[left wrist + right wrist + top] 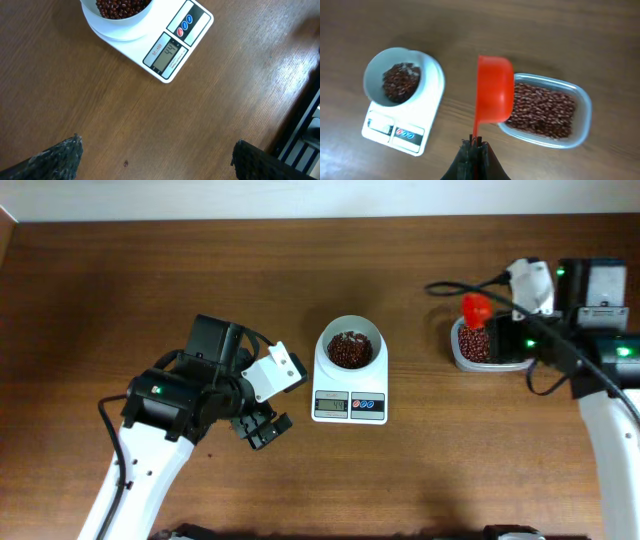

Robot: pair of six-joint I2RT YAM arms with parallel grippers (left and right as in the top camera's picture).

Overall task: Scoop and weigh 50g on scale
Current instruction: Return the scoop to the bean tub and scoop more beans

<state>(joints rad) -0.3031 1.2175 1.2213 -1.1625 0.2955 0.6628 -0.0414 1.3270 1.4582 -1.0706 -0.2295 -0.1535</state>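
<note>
Right gripper is clamped tight on the handle of the red scoop, so you're holding the tool and nothing else. The handle runs straight out from the jaws with the cup at the far end, which puts the scoop's long axis in line with your wrist. The cup hangs over the scale-side end of the clear tub of beans. The wrist view shows only its outer shell, so I can't tell if it's loaded. Left gripper is spread wide and empty, over bare table near the scale's left, display-end corner. The scale sits between your two arms, display toward the arm bases. The white bowl on top of it has a layer of beans in it. Key relation: from the scoop, the bowl lies sideways, toward the left arm, across a strip of bare table. The tub is right of the scale, apart from it and not touching. My read is that you travel across the handle axis, not along it, then roll the wrist to tip. The left arm is nearer the scale, but the right has the scoop, so it's the right arm's move. Display digits read 44. Pour slowly, since overshoot is the risk. Count: one scale, one bowl, one tub, one scoop, two grippers.
</note>
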